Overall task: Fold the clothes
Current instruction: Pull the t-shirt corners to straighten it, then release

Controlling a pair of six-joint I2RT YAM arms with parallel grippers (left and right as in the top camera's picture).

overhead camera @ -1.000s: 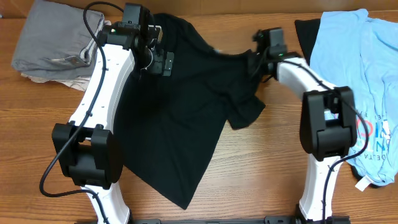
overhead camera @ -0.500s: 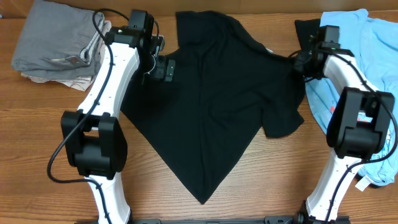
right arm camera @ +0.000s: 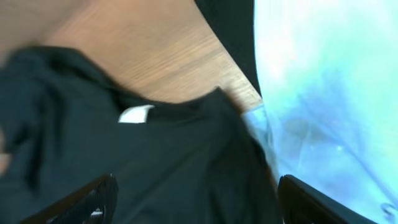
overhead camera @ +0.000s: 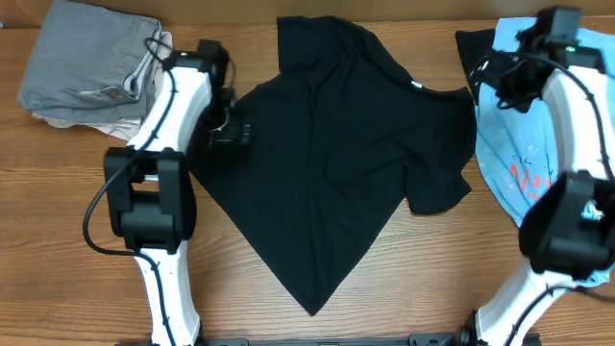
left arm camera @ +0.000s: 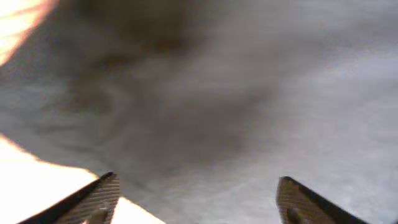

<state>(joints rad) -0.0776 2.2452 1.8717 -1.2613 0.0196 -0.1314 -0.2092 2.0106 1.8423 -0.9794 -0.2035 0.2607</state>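
Seen from above, the black T-shirt (overhead camera: 327, 163) lies spread flat in the middle of the table (overhead camera: 432, 279), turned so that one corner points at the near edge. The light blue tee (overhead camera: 500, 154) sits on the right side, and a folded grey garment (overhead camera: 77, 58) lies at the far left. The left arm runs up the left side, bends at the far end and doubles back, so the left gripper (overhead camera: 235, 133) sits at the shirt's left edge. The right arm stretches to the far right corner, its wrist turned inward, with the right gripper (overhead camera: 502, 77) above the blue tee's far end, apart from the black shirt. The left wrist camera is blurred. It shows the two fingers (left arm camera: 102, 199) set wide apart over dark cloth, nothing pinched between them. In the right wrist view, the fingers (right arm camera: 93, 199) also stand wide apart and empty. Below them the black shirt's collar shows its white neck label (right arm camera: 135, 114), bare wood lies beyond, and the blue tee is on the right.
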